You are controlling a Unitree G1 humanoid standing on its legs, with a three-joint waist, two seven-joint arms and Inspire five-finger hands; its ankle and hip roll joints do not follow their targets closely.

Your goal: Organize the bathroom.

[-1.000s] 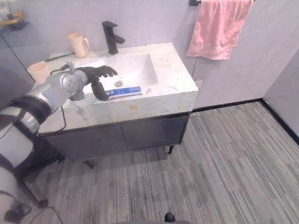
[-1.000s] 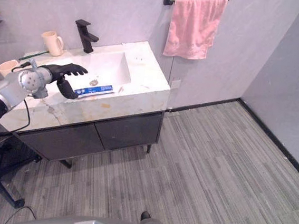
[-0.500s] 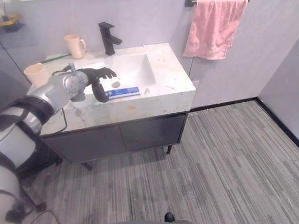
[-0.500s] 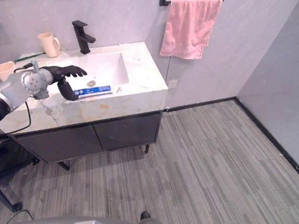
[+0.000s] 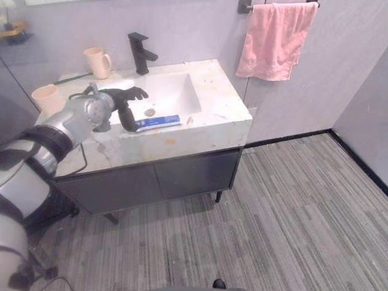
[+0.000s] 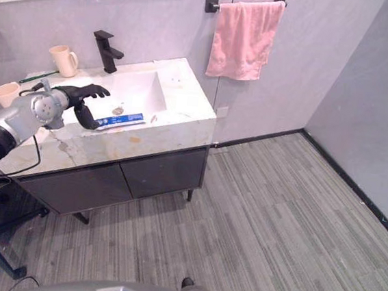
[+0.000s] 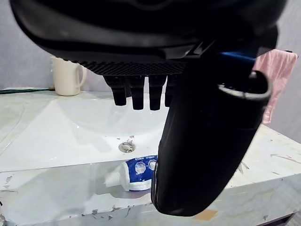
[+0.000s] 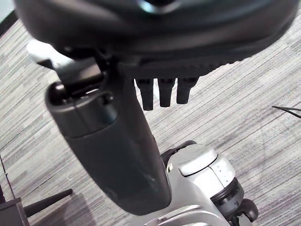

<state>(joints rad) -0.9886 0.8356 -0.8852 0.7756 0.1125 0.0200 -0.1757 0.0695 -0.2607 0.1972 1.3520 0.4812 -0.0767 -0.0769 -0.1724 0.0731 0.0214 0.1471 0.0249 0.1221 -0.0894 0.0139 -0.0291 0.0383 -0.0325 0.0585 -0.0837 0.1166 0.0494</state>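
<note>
Counter (image 5: 211, 113): pale marble top on a dark cabinet, against the grey wall.
Sink (image 5: 168, 91): white bowl sunk into the counter, with a black tap (image 5: 140, 49) behind it.
Towel (image 5: 274, 40): pink, hanging from a black bar on the wall, right of the sink.
Left hand (image 5: 124, 103): over the sink's front left edge, fingers straight and spread, thumb pointing down — holding nothing.
Right hand (image 8: 141, 94): over the striped floor, fingers straight, empty.
Cups: 1 cream mug (image 5: 97, 61) left of the tap, 1 peach cup (image 5: 47, 95) at the counter's left edge.
Toothpaste tube (image 5: 158, 121): blue and white, flat on the front rim — just beside the left thumb.
</note>
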